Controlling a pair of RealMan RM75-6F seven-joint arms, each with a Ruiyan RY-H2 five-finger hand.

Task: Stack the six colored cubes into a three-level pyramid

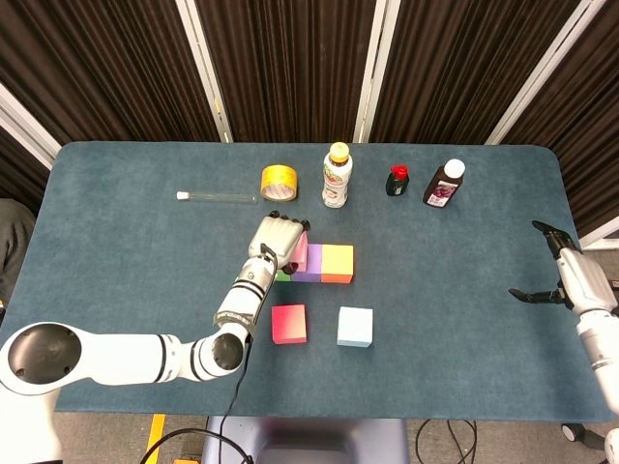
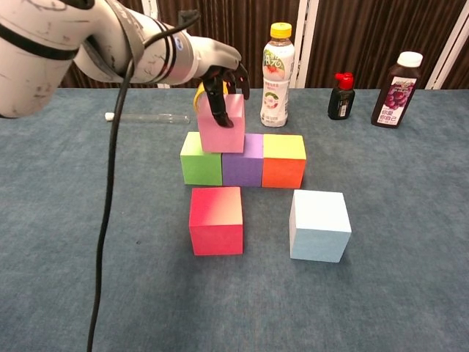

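A green cube (image 2: 200, 160), a purple cube (image 2: 245, 163) and an orange cube with a yellow-green top (image 2: 283, 161) stand in a row mid-table. My left hand (image 2: 217, 72) grips a pink cube (image 2: 220, 127) over the green-purple seam; whether it rests on them I cannot tell. From the head view the left hand (image 1: 276, 239) covers most of the pink cube (image 1: 301, 250). A red cube (image 2: 216, 220) and a light blue cube (image 2: 319, 224) lie in front of the row. My right hand (image 1: 559, 266) hovers at the table's right edge, fingers apart, holding nothing.
Behind the row stand a drink bottle (image 2: 278, 75), a small dark bottle with a red cap (image 2: 340, 97) and a grape-juice bottle (image 2: 396, 92). A yellow tape roll (image 1: 279, 182) and a test tube (image 1: 217, 196) lie at the back left.
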